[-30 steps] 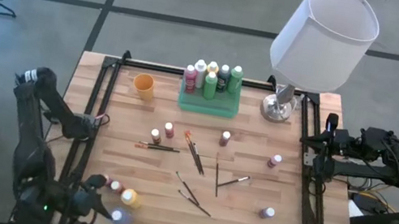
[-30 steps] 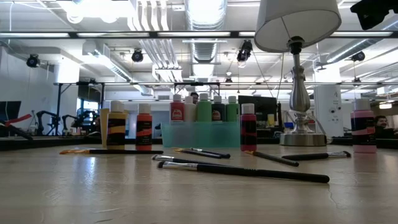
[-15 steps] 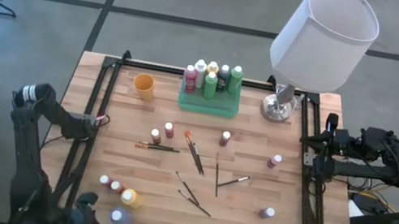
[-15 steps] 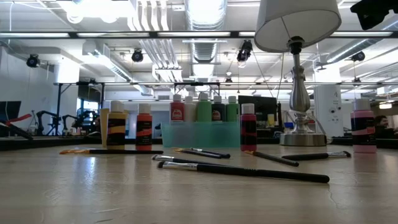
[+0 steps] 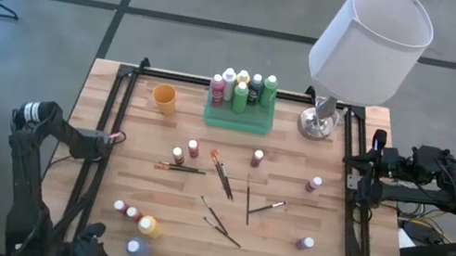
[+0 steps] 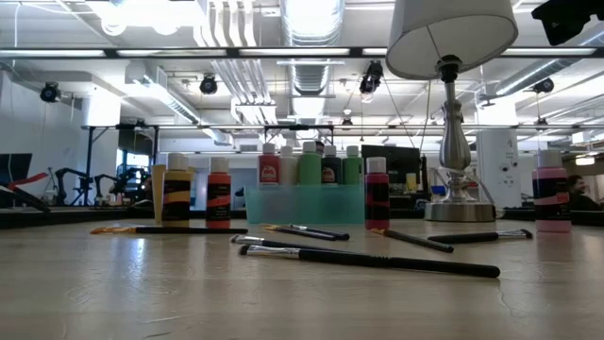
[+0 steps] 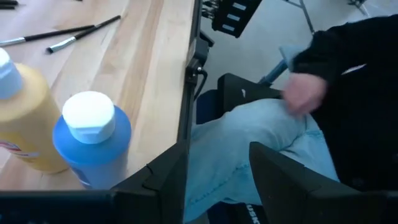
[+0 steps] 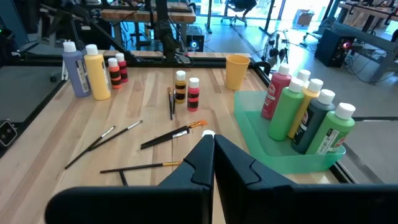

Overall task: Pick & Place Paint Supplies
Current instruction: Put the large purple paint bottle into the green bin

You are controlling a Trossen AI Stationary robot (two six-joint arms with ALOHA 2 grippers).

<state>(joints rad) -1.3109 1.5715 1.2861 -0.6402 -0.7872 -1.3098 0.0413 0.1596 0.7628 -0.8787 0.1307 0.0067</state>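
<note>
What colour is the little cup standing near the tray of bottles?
Orange. The cup shows best in the high view, left of the green tray.

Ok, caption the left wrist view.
Open left gripper off the table's edge beside blue bottle and yellow bottle.

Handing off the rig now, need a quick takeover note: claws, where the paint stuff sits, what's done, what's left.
Left claw: open, empty, off the table's near-left corner beside the blue bottle and yellow bottle.
Right claw: shut, empty, parked at the table's right edge.
Done: six bottles stand in the green tray.
Left: loose bottles across the table, e.g. near-left cluster, and all paintbrushes mid-table.
A person's legs are next to the left arm.
</note>
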